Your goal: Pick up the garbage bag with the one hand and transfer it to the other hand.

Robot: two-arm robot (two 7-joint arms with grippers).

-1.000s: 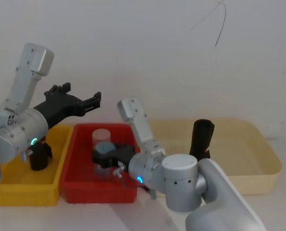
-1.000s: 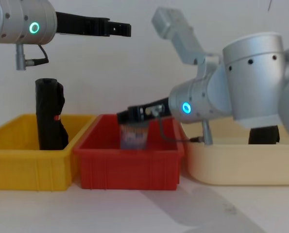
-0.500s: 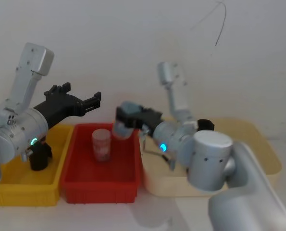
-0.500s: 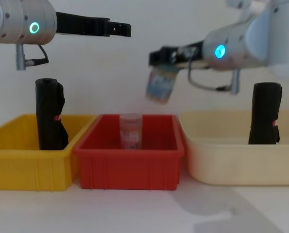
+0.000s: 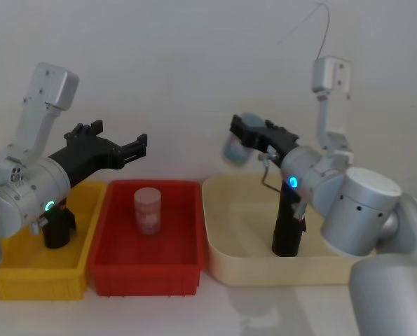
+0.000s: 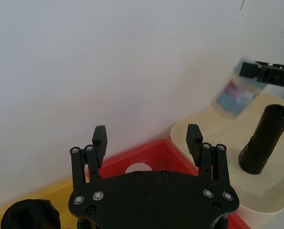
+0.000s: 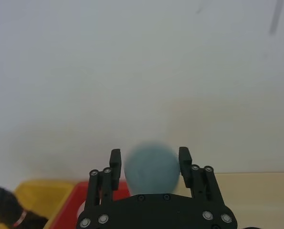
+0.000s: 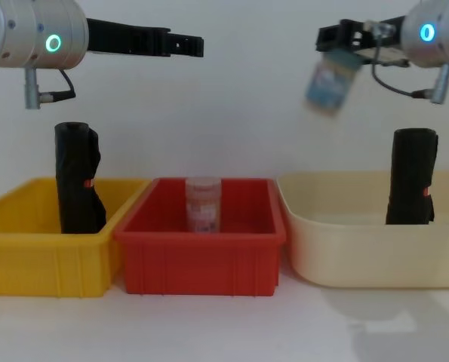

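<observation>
Since half a second ago the right end effector (image 8: 331,47) has risen and swung to the right, away from the red bin (image 5: 146,269), and it now hangs high above the cream tray (image 5: 229,259). Its fingers are opening around a small blue-capped jar (image 8: 330,83), which tilts below the fingertips. In the right wrist view the jar (image 7: 151,169) sits between the two fingers.

Below and to the right of this end effector, the garbage bag (image 5: 289,224) stands upright inside the cream tray, well apart from the fingers. In the chest view the garbage bag (image 8: 412,177) shows a small red mark on its side.

The left end effector (image 5: 139,143) has stayed in its place, high above the border of the yellow bin (image 5: 26,276) and the red bin, with its fingers spread wide and empty. Below it a lumpier black roll (image 8: 77,179) stands in the yellow bin, and a second jar (image 5: 148,210) stands upright in the red bin.
</observation>
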